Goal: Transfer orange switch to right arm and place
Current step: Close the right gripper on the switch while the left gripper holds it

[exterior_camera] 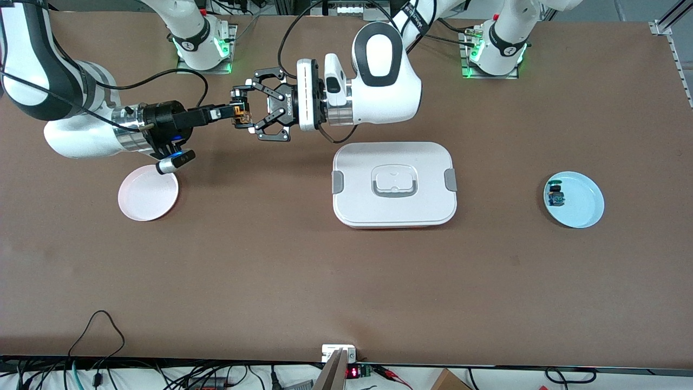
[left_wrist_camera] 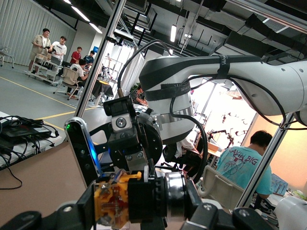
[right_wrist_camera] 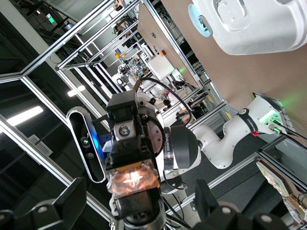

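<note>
Orange switch (exterior_camera: 242, 115) half hidden between tools; plate's component (exterior_camera: 555, 195) tiny.

A robotics lab: two white jointed arms (exterior_camera: 379, 81) bolted to a brown table (exterior_camera: 346, 281), aluminium framing (left_wrist_camera: 100, 62), onlookers (left_wrist_camera: 53, 50) (standing well off) in an open hall.

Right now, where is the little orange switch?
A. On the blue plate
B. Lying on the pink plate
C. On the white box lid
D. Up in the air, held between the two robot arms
D: the orange switch is pinched in the left end effector above the table, with the right end effector meeting it there, jaws spread around it.
</note>
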You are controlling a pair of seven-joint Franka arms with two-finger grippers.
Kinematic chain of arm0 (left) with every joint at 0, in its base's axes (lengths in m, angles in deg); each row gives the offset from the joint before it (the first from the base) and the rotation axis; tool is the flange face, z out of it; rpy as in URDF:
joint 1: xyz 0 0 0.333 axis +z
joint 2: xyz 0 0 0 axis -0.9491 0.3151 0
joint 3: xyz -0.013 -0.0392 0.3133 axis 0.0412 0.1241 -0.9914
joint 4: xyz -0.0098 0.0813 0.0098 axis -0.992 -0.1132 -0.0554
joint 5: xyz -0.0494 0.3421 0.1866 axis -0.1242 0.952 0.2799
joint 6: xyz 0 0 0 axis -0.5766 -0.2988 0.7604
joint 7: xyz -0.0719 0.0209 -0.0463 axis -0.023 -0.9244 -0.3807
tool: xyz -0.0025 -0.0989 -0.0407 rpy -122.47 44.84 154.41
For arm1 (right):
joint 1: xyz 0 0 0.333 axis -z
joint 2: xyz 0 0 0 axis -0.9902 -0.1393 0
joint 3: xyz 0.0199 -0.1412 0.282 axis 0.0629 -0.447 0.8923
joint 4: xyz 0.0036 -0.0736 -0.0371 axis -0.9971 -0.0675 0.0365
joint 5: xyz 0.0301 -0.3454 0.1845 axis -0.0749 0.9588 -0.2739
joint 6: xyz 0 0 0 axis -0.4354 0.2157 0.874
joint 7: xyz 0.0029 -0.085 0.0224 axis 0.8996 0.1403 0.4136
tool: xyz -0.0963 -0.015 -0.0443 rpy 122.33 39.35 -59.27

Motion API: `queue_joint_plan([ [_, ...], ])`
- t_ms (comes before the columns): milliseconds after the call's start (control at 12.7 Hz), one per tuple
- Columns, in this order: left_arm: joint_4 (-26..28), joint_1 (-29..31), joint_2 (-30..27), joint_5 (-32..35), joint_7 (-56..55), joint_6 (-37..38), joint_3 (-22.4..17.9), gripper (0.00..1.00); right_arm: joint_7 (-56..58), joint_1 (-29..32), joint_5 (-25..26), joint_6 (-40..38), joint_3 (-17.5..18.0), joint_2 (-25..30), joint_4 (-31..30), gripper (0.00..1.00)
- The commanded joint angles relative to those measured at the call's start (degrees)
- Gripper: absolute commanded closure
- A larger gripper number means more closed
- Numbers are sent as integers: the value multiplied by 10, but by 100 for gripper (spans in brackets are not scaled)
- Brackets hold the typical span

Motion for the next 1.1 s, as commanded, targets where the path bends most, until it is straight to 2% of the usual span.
queue_joint_plan([
  [0, -13, -9, 3, -5, 2, -8, -8, 100, 0, -5, -13, 6, -3, 9, -10, 4],
  [79, -13, -9, 3, -5, 2, -8, -8, 100, 2, -5, -13, 5, -4, 9, -9, 12],
  [315, -13, -9, 3, -5, 2, -8, -8, 100, 10, -13, -16, 6, -3, 11, -7, 51],
  [552, -13, -9, 3, -5, 2, -8, -8, 100, 11, -15, -15, 6, -3, 11, -6, 73],
  [710, -13, -9, 3, -5, 2, -8, -8, 99, 9, -22, -16, 7, -3, 12, -4, 80],
  [867, -13, -9, 4, -5, 2, -8, -8, 95, 10, -22, -16, 6, -3, 12, -5, 81],
  [946, -13, -9, 4, -5, 2, -8, -8, 89, 11, -22, -16, 6, -4, 12, -4, 81],
  [1025, -13, -9, 4, -6, -1, -8, -8, 66, 11, -22, -15, 6, -4, 12, -4, 81],
])
